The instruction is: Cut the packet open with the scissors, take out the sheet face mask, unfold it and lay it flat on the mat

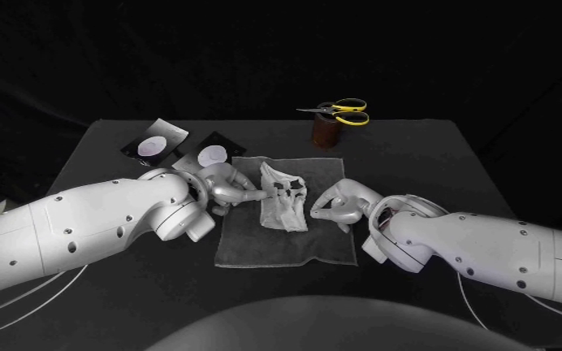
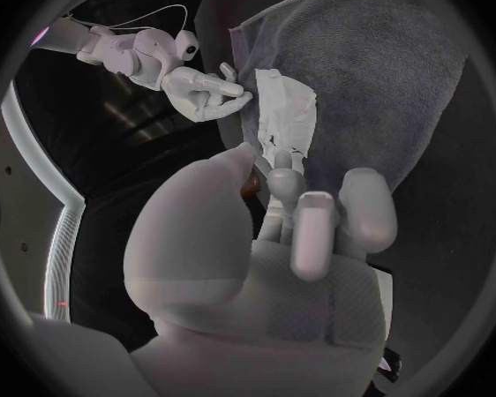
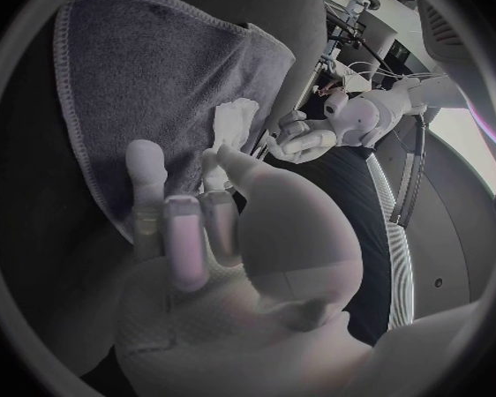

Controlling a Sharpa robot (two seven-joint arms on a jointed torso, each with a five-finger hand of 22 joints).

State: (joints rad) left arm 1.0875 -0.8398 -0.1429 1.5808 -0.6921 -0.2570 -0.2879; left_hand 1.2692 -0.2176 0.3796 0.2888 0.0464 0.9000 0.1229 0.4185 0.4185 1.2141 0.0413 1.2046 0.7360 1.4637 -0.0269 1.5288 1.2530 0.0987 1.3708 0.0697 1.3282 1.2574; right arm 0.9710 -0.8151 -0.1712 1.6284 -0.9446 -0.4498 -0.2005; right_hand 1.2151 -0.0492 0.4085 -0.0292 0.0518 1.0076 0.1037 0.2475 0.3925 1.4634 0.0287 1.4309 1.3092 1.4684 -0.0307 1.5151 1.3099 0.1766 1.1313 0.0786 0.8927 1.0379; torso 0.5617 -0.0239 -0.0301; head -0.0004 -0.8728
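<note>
A white sheet mask (image 1: 285, 201) lies partly unfolded and wrinkled on the grey mat (image 1: 287, 245). My left hand (image 1: 235, 188) is at the mask's left side, thumb and finger slightly apart; the left wrist view shows the mask (image 2: 283, 115) just past those fingertips (image 2: 283, 183). At the mask's right edge sits my right hand (image 1: 339, 205), thumb and fingertip together, tips at the edge, holding nothing I can see. The yellow-handled scissors (image 1: 339, 111) rest on a brown holder (image 1: 325, 132) at the back. Two dark packet pieces (image 1: 158, 141) (image 1: 211, 154) lie at the back left.
The mat (image 3: 149, 71) spreads between both hands, its bare front half nearest me. The brown holder with the scissors stands behind the mat's far right corner. The packet pieces lie beside the mat's far left corner, close to my left arm.
</note>
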